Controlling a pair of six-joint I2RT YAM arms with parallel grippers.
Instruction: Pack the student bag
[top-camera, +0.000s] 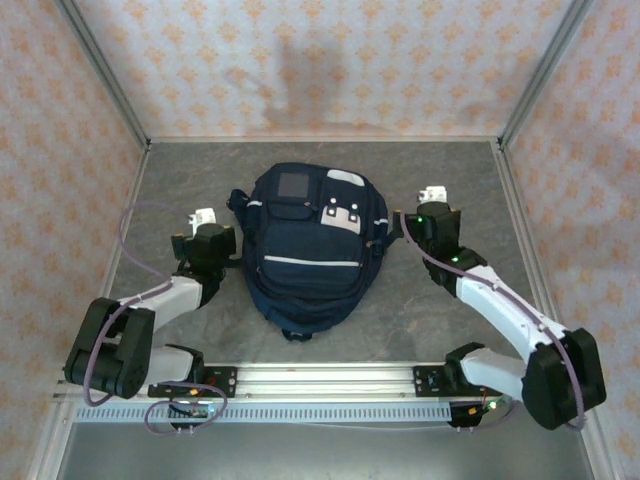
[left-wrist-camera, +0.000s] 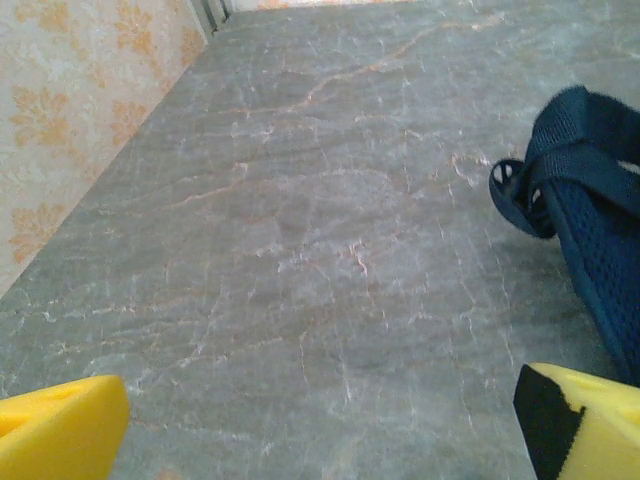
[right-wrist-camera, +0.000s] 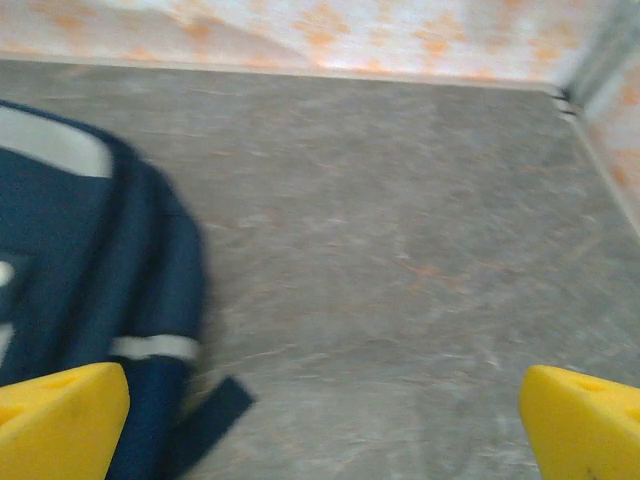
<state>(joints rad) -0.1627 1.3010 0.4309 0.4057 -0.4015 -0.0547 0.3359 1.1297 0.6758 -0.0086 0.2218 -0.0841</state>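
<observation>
The left pincer (top-camera: 204, 216) and right pincer (top-camera: 434, 193), both wide and empty, flank the student bag (top-camera: 305, 250); the loose strap (left-wrist-camera: 530, 190) beside the left one could snag.

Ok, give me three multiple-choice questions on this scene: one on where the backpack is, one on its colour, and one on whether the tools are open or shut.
1. Where does the backpack lie?
A. between the left tool and the right tool
B. against the left wall
C. on the metal rail

2. What is its main colour?
A. red
B. dark navy
C. green

3. How do the two tools stand?
A. both shut
B. left one shut on a strap
C. both open and empty

Answers:
1 A, the top view shows one tool on each side of it.
2 B, its fabric is navy.
3 C, each wrist view shows the yellow fingers far apart with nothing between them.
</observation>
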